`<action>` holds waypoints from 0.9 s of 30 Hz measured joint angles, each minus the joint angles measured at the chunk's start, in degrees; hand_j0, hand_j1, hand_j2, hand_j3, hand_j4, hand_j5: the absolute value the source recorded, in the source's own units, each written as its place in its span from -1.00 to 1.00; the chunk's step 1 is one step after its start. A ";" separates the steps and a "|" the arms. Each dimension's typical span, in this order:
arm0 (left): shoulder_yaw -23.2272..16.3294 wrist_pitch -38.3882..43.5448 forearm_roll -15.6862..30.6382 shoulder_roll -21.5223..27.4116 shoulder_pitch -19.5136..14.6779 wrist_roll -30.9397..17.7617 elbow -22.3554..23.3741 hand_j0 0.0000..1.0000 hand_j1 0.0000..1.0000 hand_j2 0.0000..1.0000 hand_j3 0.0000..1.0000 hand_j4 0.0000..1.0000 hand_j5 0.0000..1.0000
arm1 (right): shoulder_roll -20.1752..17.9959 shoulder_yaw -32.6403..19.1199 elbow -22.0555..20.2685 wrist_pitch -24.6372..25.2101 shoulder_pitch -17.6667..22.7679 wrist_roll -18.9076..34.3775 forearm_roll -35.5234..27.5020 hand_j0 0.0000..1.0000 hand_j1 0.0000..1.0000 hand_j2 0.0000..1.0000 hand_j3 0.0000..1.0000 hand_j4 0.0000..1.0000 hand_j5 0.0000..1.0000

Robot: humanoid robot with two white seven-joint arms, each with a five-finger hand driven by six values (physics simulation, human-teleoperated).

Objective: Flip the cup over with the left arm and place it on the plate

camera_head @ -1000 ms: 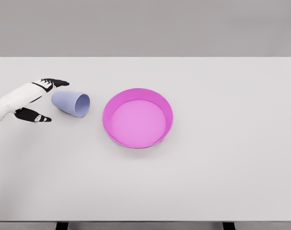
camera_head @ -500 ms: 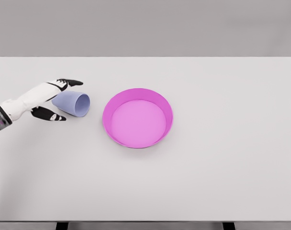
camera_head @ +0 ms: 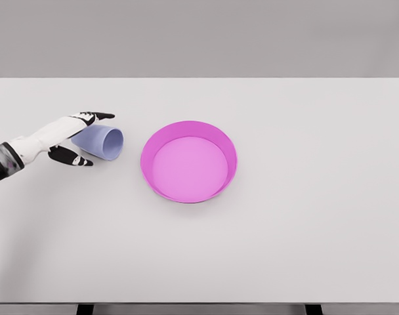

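A pale blue cup [camera_head: 102, 142] lies on its side on the white table, its mouth facing right toward the plate. The magenta plate [camera_head: 189, 161] sits just right of it, a short gap between them. My left hand [camera_head: 85, 136] reaches in from the left edge and brackets the cup's closed end: the fingers [camera_head: 94, 117] stretch along its far side, the thumb [camera_head: 71, 156] lies at its near side. The fingers are spread and not clasped on the cup. The right arm does not show.
The white table [camera_head: 304, 216] spans the whole view, its near edge at the bottom. A grey wall stands behind its far edge.
The left hand slid right along the table until its fingers and thumb flank the cup's base. In the last half second it hardly moved. Cup and plate stayed put.
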 measured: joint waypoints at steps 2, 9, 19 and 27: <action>0.00 0.00 -0.28 -0.14 -0.09 -0.17 0.19 1.00 1.00 1.00 1.00 1.00 1.00 | 0.00 0.00 0.00 0.00 0.00 0.00 0.00 1.00 1.00 1.00 1.00 1.00 1.00; 0.00 -0.01 -0.47 -0.64 -0.26 -2.20 0.05 0.85 0.85 0.85 0.85 0.85 0.85 | 0.00 0.00 0.00 0.00 0.00 0.00 0.00 1.00 1.00 1.00 1.00 1.00 1.00; 0.00 -0.02 -0.68 -1.44 -1.58 -4.73 0.47 0.73 0.73 0.73 0.73 0.73 0.73 | 0.00 0.00 0.00 0.00 0.00 0.00 0.00 1.00 1.00 1.00 1.00 1.00 1.00; 0.02 0.00 -2.02 -2.06 -2.20 -5.22 0.77 0.67 0.67 0.67 0.67 0.67 0.67 | 0.00 0.00 0.00 0.00 0.00 0.00 0.00 1.00 1.00 1.00 1.00 1.00 1.00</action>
